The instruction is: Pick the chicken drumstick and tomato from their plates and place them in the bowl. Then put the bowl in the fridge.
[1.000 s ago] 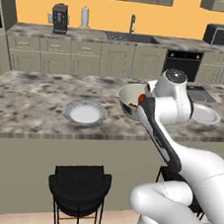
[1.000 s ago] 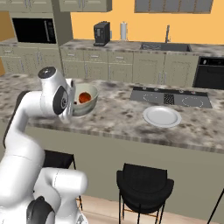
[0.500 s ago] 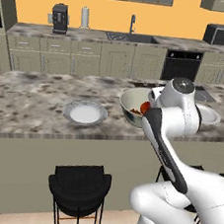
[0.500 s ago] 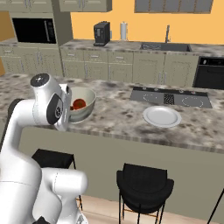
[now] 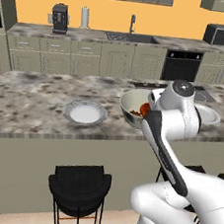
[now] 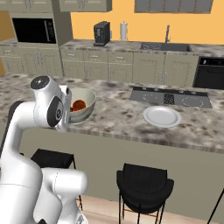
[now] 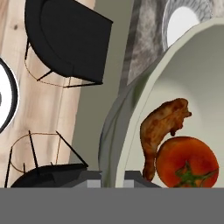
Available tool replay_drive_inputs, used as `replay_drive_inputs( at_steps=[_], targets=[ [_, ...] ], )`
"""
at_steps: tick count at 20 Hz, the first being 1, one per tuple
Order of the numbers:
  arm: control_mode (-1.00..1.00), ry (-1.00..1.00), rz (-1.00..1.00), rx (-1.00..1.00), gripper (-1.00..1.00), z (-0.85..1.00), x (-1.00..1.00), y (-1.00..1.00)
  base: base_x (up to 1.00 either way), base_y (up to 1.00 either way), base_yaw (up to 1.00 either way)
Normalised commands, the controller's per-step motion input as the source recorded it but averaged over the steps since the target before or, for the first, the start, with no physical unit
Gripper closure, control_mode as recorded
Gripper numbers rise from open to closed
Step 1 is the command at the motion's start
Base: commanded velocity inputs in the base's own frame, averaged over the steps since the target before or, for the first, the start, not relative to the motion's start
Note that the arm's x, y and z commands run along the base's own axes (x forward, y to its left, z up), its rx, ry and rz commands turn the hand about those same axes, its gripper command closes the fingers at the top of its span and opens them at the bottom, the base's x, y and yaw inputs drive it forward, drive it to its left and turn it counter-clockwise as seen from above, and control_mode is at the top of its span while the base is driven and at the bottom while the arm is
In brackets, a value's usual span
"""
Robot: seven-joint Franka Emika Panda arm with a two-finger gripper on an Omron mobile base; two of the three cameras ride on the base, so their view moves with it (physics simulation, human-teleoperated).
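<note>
The pincer is pinched tight on the thin rim of the deep, round, pale grey-green bowl, which is smooth like china. In the hand view the bowl runs up from the pincer toward 1 o'clock. Inside lie the lumpy brown chicken drumstick, standing long-ways, and the shiny round red tomato, touching it at 4 o'clock. The bowl is off the speckled stone counter, near its front edge, and must next go to the fridge.
</note>
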Motion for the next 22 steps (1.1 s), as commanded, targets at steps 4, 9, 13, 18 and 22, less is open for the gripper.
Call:
replay_drive_inputs(
  at_steps=[4,9,13,18,22],
  targets=[
    [1.0,0.0,0.0,0.0,1.0,0.0,0.0,0.0,0.0,0.0,0.0],
    [1.0,0.0,0.0,0.0,1.0,0.0,0.0,0.0,-0.2,-0.02,-0.01],
    [1.0,0.0,0.0,0.0,1.0,0.0,0.0,0.0,-0.84,-0.01,-0.06],
    [1.0,0.0,0.0,0.0,1.0,0.0,0.0,0.0,-0.39,0.5,-0.04],
    [1.0,0.0,0.0,0.0,1.0,0.0,0.0,0.0,-0.06,0.88,-0.01]
  ],
)
